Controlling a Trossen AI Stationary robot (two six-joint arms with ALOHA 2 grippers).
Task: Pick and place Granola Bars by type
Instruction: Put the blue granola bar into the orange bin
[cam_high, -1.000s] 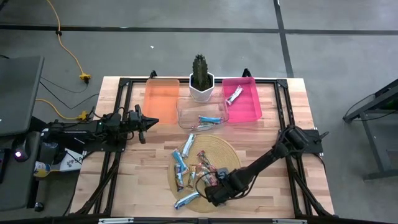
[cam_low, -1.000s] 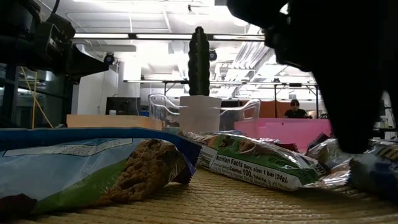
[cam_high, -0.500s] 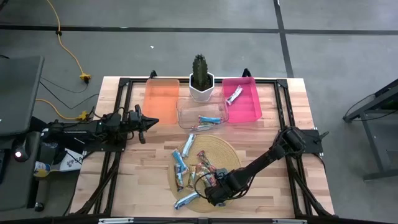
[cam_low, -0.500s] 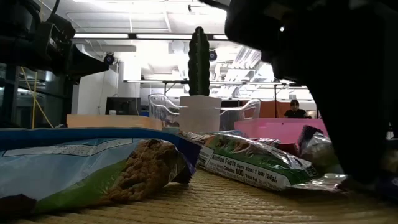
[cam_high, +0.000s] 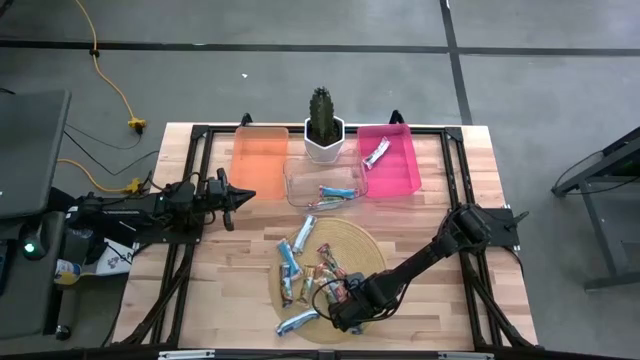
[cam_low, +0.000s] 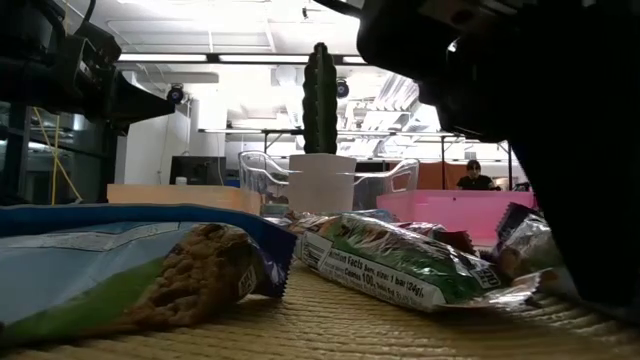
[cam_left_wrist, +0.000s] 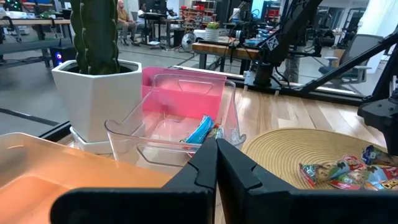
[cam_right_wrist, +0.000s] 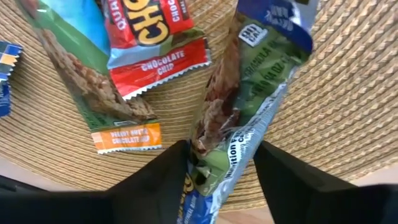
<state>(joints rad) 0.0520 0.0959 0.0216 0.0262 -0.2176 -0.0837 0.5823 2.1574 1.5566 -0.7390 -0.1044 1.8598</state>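
The right hand (cam_high: 338, 312) is seen low in the high view, lowered onto the round woven mat (cam_high: 372, 252) at the frame's lower centre. In the right wrist view its fingers (cam_right_wrist: 163, 180) are spread on either side of a green-and-blue granola bar (cam_right_wrist: 249, 118) — a firm grip cannot be confirmed. More granola bars (cam_high: 292, 262) are scattered over the mat; at least two lie in the clear bin (cam_high: 300, 182) and one in the pink bin (cam_high: 400, 170), upper centre. The orange bin (cam_high: 258, 160) and a potted cactus (cam_high: 322, 120) are set beside them. The left hand (cam_high: 238, 195) is held shut at centre left — above the worktop (cam_high: 215, 270).
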